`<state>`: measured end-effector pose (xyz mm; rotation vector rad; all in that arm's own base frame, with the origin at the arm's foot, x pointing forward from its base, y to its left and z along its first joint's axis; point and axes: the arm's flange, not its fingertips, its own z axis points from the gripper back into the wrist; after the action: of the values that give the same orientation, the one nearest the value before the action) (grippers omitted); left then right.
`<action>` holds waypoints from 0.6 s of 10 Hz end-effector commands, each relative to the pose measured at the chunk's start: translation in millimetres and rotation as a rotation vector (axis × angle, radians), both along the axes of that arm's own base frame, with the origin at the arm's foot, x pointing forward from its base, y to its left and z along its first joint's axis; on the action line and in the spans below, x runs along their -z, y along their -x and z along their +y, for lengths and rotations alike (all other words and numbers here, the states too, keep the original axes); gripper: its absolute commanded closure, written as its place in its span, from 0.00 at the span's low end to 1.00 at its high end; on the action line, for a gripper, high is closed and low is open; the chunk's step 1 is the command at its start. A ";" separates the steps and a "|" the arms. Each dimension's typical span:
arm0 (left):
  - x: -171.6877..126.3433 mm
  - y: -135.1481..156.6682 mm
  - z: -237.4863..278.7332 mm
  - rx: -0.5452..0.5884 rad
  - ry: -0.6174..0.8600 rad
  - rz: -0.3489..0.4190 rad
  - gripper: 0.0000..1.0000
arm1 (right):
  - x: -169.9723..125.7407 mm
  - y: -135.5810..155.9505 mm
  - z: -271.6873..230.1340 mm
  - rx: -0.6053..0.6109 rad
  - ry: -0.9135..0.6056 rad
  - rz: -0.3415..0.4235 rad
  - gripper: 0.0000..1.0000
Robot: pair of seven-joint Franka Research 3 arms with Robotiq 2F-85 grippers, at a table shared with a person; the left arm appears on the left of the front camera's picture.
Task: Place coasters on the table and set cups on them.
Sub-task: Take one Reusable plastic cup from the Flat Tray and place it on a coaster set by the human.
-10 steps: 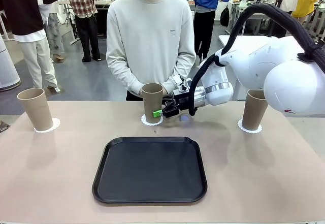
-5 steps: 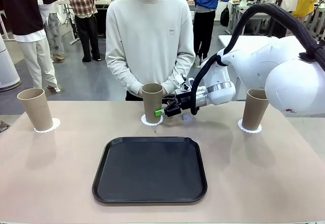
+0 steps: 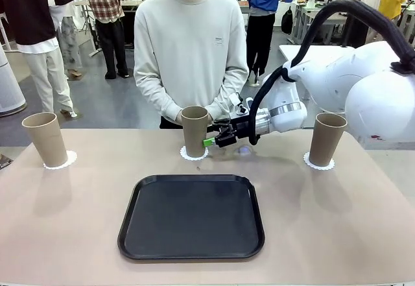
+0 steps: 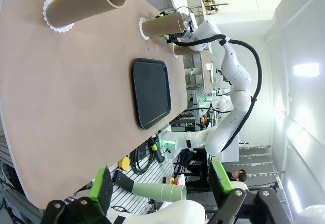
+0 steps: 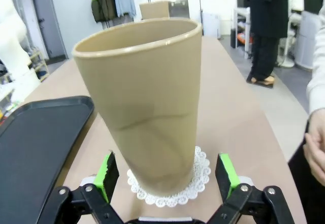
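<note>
The right gripper stands wide open with nothing held, its green pads either side of the middle cup without touching it; that cup stands upright on its lacy coaster at the table's far edge, in front of the person. The left gripper is wide open and empty too. The left cup and right cup each stand on a coaster, and a black tray lies nearer
</note>
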<state>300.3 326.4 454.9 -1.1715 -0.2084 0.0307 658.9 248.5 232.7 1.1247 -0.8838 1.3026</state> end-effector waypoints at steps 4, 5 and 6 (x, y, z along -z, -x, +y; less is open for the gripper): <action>-3.4 1.2 0.0 -0.008 0.005 0.011 0.00 | -38.9 32.6 -22.3 0.028 0.259 0.011 0.00; -3.4 1.2 0.0 -0.008 0.005 0.011 0.00 | -59.5 41.9 -24.3 0.035 0.334 -0.010 0.00; -3.4 1.2 0.0 -0.008 0.005 0.011 0.00 | -77.4 48.7 -27.8 0.054 0.403 -0.014 0.00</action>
<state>300.3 326.4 454.8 -1.1717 -0.2082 0.0307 629.0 220.5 292.8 0.8532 -0.6946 1.3792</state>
